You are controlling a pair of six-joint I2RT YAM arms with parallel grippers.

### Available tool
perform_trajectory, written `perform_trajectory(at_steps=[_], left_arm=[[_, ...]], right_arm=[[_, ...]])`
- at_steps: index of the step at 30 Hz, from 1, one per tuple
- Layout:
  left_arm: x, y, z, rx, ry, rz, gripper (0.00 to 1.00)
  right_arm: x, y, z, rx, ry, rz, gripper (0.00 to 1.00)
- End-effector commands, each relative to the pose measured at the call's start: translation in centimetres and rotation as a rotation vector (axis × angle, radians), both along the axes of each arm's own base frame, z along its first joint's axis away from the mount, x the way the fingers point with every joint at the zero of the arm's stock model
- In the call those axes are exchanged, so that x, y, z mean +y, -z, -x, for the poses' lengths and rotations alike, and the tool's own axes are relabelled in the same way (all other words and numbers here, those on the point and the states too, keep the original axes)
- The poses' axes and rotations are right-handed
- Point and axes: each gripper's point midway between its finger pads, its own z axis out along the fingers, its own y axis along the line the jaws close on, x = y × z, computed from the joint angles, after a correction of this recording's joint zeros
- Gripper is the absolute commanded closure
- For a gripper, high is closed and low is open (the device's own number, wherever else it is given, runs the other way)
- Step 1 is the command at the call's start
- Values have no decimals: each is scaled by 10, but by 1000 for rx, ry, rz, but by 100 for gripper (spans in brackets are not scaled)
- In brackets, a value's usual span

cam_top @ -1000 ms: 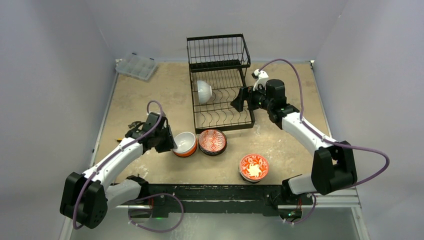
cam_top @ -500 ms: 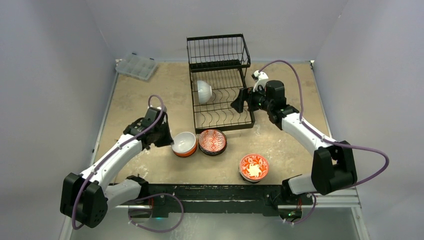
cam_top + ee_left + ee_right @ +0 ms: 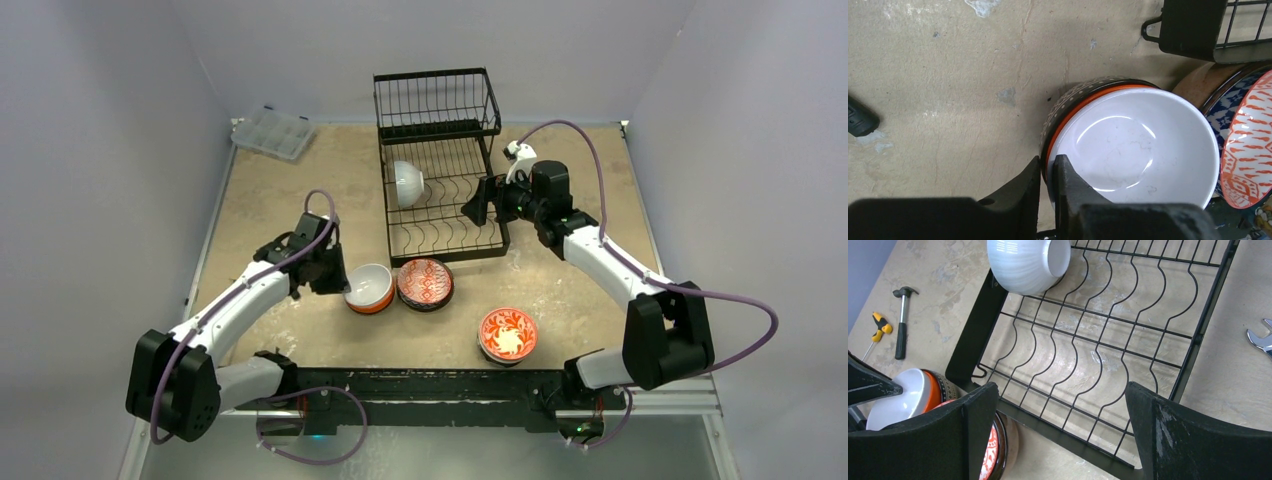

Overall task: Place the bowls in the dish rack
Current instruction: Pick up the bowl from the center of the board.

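Your left gripper (image 3: 1049, 165) has its jaws drawn narrow across the rim of the orange bowl (image 3: 1133, 145), one finger inside and one outside. That looks like the only purchase on a bowl nested in the dotted bowl (image 3: 1068, 102). It sits mouth up, axis vertical, just in front of the dish rack (image 3: 440, 200). Your right gripper (image 3: 1060, 390) hangs wide and empty over the rack, where a white bowl (image 3: 1023, 262) stands on edge, mouth sideways.
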Motion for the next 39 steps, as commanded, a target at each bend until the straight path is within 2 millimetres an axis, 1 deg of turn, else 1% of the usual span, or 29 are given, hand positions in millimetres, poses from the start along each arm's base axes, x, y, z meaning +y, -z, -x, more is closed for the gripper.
perform_trajectory(at_steps=[1,2,3,12,16,20,24,27,30,33,39], left_arm=[[-9,-25,-19,-86,38,27,93],[-9,-28,-20,-96,40,26,97],[-9,-31,-22,-106,42,25,100],[-3,-48,-31,-157,65,-18,100],[-7,-56,-35,-191,81,0,100],[-12,-72,-46,-266,89,27,100],[-15,-95,-63,-384,76,48,100],[-25,-116,-76,-471,90,95,100],[-40,-139,-91,-553,127,160,100],[-58,-161,-107,-616,168,229,100],[-98,-184,-136,-649,256,376,100]], right_arm=[[2,-19,-2,-57,-11,-16,1],[1,-20,-2,-61,-4,-14,1],[-1,-21,-3,-64,6,-10,1],[6,-34,10,-92,-63,-46,1],[8,-42,13,-106,-74,-59,1],[8,-51,14,-117,-64,-79,1],[10,-59,16,-122,-70,-102,1],[12,-64,18,-118,-75,-126,1],[19,-73,23,-117,-105,-175,1],[30,-88,33,-138,-179,-243,1],[43,-113,53,-142,-277,-378,1]])
